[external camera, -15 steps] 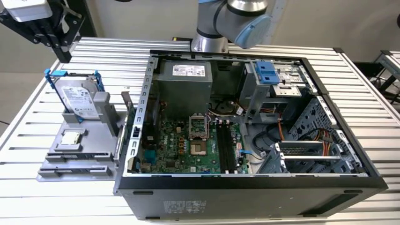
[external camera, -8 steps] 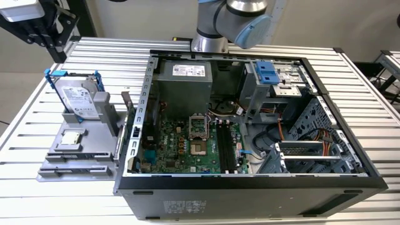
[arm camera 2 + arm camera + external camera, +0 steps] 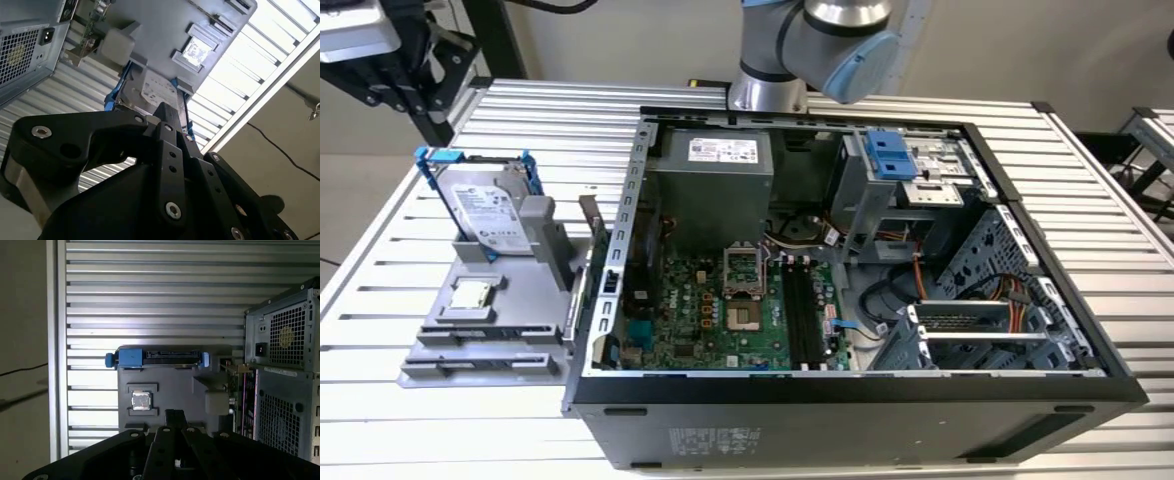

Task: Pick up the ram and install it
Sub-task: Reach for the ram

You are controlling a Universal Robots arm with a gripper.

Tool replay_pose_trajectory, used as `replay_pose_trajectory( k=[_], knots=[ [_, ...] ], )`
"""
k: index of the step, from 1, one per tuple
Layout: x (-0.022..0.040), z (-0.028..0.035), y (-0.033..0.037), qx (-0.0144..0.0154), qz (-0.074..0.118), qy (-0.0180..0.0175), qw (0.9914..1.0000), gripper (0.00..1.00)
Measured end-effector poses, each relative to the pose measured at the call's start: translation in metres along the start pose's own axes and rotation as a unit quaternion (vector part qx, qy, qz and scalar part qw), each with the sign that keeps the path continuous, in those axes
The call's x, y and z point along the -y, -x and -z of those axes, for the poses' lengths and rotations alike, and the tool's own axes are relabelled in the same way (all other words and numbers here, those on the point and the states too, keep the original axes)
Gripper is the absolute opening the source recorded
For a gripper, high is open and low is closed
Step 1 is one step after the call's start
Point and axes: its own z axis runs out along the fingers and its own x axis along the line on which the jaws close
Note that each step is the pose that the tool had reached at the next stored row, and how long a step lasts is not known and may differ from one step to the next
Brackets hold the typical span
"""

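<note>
Exterior view: the ram [image 3: 592, 226] stands on edge in the grey fixture [image 3: 520, 322], left of the frame's centre. It occupies the long holders in front of the processor, left of the side wall of the open computer case [image 3: 854, 400]. Its length points at that wall; whether it touches cannot be told. The fixture rests on the slatted table [image 3: 414, 430], on the exterior view's left of the case. The arm [image 3: 821, 40] enters at the upper centre of the frame.

Task status: the ram is not yet installed. The black memory slots [image 3: 805, 315] on the motherboard [image 3: 707, 320] look empty, at lower centre of the frame.

Gripper state: in both wrist views the gripper [image 3: 174, 415] [image 3: 169, 111] is closed. The fingers [image 3: 170, 417] are pressed together at the tips, and nothing is held between them.

Governing relation:
1. In the first wrist view the fingertips overlap the fixture edge beside the processor [image 3: 141, 401]. The gripper is therefore judged to hang over the fixture, not over the case.
2. From the fingertips, the ram [image 3: 233, 369] lies off toward the fixture's front, past the processor.
3. The ram's long axis appears to point at the case wall. In the second wrist view the ram [image 3: 86, 37] reads as a thin brown strip pointing at that wall (with only its upper edge and part of one face presented).
4. The fingers and the ram are apart, with no contact.
</note>
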Motion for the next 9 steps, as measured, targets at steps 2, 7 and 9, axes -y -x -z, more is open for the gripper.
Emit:
replay_pose_trajectory(
  k=[2, 7, 9],
  knots=[
    [0.0056, -0.0002, -0.0005, 0.0, 0.0, 0.0, 1.0, 0.0],
    [0.0189, -0.0007, -0.0032, 0.0001, -0.001, 0.0, 1.0, 0.0],
    [0.0232, -0.0009, -0.0047, 0.0001, -0.001, 0.0, 1.0, 0.0]
  ],
)
